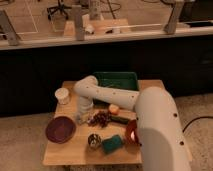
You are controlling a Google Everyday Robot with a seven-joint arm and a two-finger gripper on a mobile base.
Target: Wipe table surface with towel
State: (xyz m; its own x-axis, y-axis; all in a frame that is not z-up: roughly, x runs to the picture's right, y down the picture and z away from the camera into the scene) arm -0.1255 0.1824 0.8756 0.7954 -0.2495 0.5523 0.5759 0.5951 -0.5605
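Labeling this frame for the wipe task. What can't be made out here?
- Gripper: camera view, at the table surface left of centre; the arm's own wrist covers its fingertips.
- Towel: not identifiable, probably under the gripper.
- Right part of the table: hidden by the white arm.
- Small round container near the teal sponge: too blurred to identify.
- Dark green tray: contents unclear.

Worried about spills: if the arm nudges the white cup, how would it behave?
The white cup stands upright and looks small, so probably light and apt to slide or tip. The gripper is down beside the grapes, apart from it.
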